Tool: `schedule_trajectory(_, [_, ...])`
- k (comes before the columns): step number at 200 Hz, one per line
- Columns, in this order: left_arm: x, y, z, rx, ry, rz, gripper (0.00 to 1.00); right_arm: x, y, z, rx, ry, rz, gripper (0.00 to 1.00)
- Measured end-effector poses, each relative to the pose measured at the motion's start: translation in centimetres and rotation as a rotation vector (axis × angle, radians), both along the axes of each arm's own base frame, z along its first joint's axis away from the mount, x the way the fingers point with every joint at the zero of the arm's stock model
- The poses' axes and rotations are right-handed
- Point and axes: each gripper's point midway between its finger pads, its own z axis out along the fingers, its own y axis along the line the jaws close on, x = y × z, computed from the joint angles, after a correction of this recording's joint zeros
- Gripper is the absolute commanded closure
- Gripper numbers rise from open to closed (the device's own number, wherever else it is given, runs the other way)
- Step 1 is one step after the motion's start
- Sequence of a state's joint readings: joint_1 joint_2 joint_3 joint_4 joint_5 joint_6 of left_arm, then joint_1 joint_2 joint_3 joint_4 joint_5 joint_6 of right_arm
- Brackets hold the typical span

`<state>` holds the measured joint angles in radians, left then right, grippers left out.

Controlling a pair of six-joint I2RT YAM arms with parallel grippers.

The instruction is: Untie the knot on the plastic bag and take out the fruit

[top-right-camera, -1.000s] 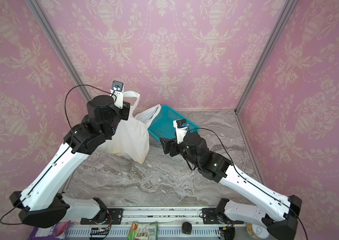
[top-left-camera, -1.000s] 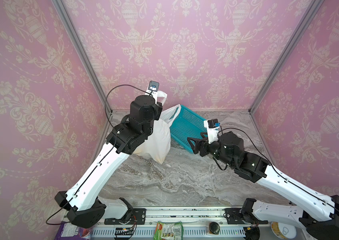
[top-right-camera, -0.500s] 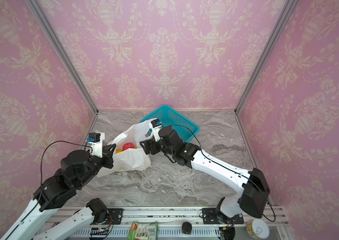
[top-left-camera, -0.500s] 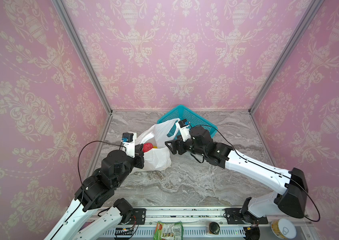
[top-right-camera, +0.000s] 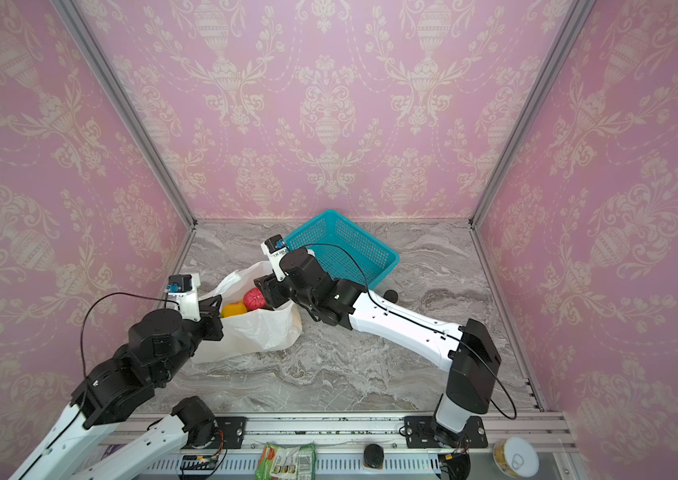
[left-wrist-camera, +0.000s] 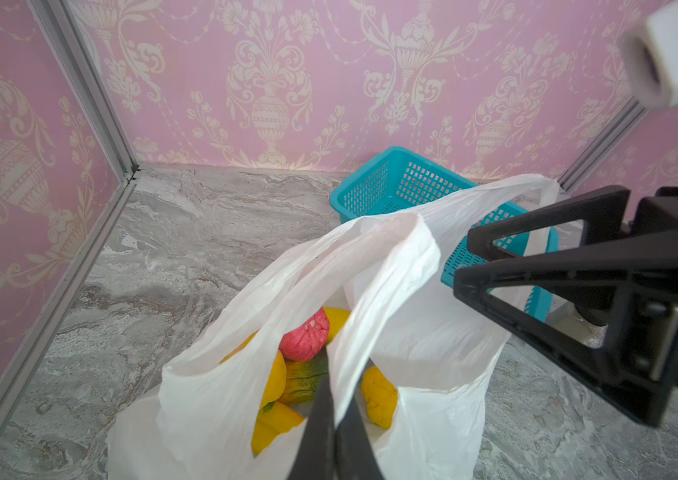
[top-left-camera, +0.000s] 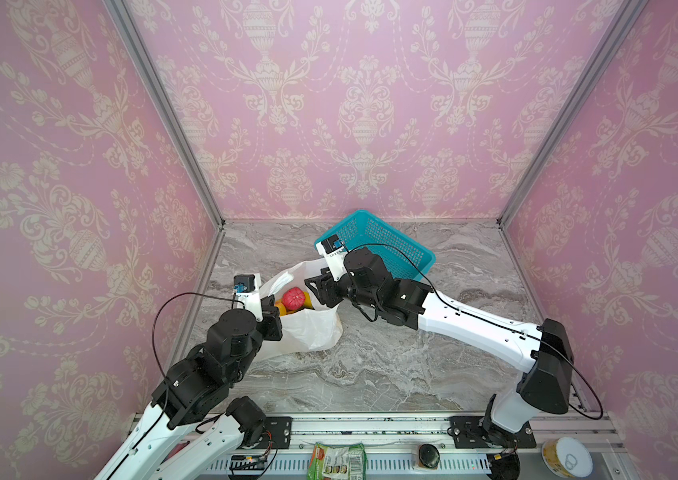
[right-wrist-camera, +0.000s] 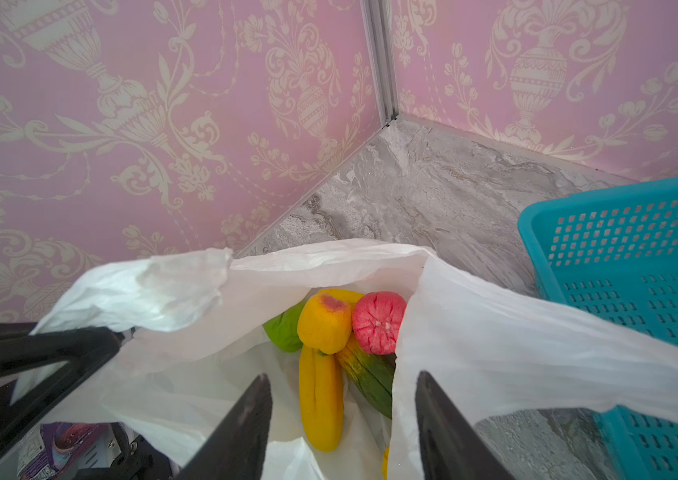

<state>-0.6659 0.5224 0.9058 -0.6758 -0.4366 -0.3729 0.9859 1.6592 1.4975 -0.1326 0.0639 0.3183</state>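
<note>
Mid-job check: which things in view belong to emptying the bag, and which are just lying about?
Job: plastic bag; fruit inside it; left gripper, shut on a bag handle; right gripper, open over the bag's mouth.
Lying about: teal basket; snack packet; dark-lidded jar; tin can.

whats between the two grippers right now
Between the left gripper and right gripper sits the open mouth of the plastic bag, pink-red fruit showing inside; seen in both top views.

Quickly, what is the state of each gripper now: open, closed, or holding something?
Left gripper: closed on the plastic bag.
Right gripper: open, holding nothing, above the fruit in the bag.
</note>
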Motion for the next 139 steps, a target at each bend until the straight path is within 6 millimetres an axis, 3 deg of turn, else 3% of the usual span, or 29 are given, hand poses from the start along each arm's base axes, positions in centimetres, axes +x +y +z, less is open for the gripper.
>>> schedule_trajectory(30, [-1.3,1.0,1.5,-0.065,-0.079,0.001,1.0,1.5,1.8,-1.9,-0.024,0.036,-0.016,0.5])
schedule_trajectory(56, [-1.4,1.5,0.8,-0.065,-0.088,0.023,1.0,2.1,3.4,-8.0,-0.122,0.112,-0.018,0.42])
schedule_trajectory(72, [-1.1,1.8,-0.2,-0.049,-0.074,0.051,1.0,0.7,2.6,-12.1,-0.205,0.158,-0.03,0.32])
schedule_trajectory(96, [-1.0,2.6,-2.3,-0.042,-0.058,0.104,1.0,-4.0,1.2,-16.1,-0.298,0.191,0.01,0.27])
schedule_trajectory(110, [-1.2,3.1,-3.6,-0.048,-0.051,0.128,0.72,-7.0,0.6,-17.5,-0.319,0.207,0.048,0.25])
schedule_trajectory(120, [-1.3,3.5,-4.3,-0.055,-0.049,0.142,0.58,-8.6,0.7,-18.1,-0.328,0.209,0.075,0.24])
schedule_trajectory(139, [-1.6,4.2,-4.5,-0.076,-0.055,0.179,0.24,-10.5,1.4,-18.4,-0.325,0.205,0.109,0.22])
